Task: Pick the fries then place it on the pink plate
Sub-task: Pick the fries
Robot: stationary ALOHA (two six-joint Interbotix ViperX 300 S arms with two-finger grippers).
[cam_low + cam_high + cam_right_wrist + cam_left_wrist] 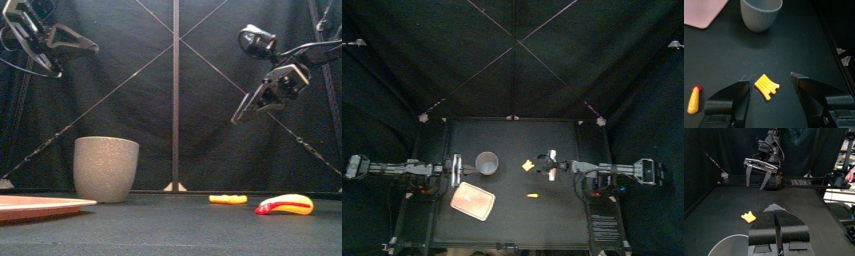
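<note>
Tabletop from above: one pink plate (473,200) at front left, one grey cup (486,162) behind it, one bundle of fries (527,165) to the cup's right, one red-and-yellow toy (532,194) nearer the front. Front view: fries lie flat, well apart from the plate. Left wrist view: left gripper (775,208), jaws pressed together, empty. Right wrist view: right gripper (770,76), jaws spread, above the fries, holding nothing.
</note>
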